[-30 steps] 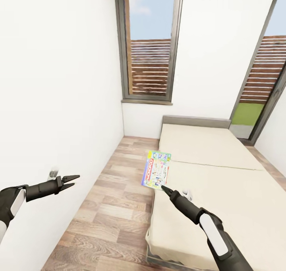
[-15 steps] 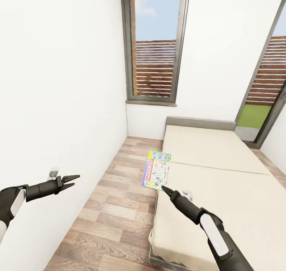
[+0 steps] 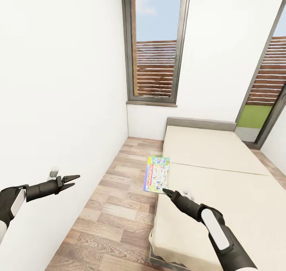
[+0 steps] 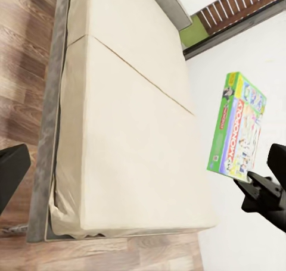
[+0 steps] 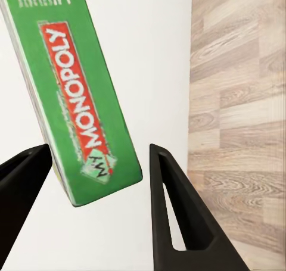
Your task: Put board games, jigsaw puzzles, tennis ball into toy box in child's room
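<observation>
Beside the bed (image 3: pixel 222 183), right fingers (image 5: pixel 173 211) pinch a green, red-lettered "Monopoly" board game (image 3: pixel 157 175); left fingers (image 3: pixel 71 179) parted.

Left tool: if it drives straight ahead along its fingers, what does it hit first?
Probably the bed: the left wrist view looks straight at its mattress, with nothing nearer in the middle. The left tool is open. Depth is unclear.
</observation>
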{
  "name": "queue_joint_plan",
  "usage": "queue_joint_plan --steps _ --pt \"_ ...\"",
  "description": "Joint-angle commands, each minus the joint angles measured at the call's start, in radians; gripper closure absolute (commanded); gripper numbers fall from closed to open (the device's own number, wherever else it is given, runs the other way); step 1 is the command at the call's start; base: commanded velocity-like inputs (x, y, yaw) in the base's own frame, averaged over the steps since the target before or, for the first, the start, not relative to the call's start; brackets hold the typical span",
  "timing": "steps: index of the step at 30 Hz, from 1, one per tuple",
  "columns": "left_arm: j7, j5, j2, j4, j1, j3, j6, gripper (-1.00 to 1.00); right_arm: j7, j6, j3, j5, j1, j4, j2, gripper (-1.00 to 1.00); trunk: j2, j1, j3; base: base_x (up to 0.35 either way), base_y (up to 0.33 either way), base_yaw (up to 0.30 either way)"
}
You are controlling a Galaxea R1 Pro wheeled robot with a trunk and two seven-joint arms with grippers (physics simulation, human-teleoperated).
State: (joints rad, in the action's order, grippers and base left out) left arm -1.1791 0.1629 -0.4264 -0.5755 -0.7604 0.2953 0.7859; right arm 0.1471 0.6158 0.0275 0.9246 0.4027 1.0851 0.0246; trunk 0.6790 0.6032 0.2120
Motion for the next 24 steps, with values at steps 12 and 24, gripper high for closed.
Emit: queue_joint_plan --steps 12,24 --pt "-0.001 0.003 0.003 0.0 -0.001 0.002 0.006 -1.0 -0.012 0.002 0.001 0.0 -0.004 0.028 -0.002 1.0 0.001 0.0 0.002 -0.188 0.0 0.0" --pt "-0.001 0.001 0.003 0.0 -0.001 0.002 0.007 -1.0 -0.021 0.008 0.013 -0.001 -0.01 0.1 -0.003 1.0 0.001 0.0 0.0 -0.265 -0.089 0.081"
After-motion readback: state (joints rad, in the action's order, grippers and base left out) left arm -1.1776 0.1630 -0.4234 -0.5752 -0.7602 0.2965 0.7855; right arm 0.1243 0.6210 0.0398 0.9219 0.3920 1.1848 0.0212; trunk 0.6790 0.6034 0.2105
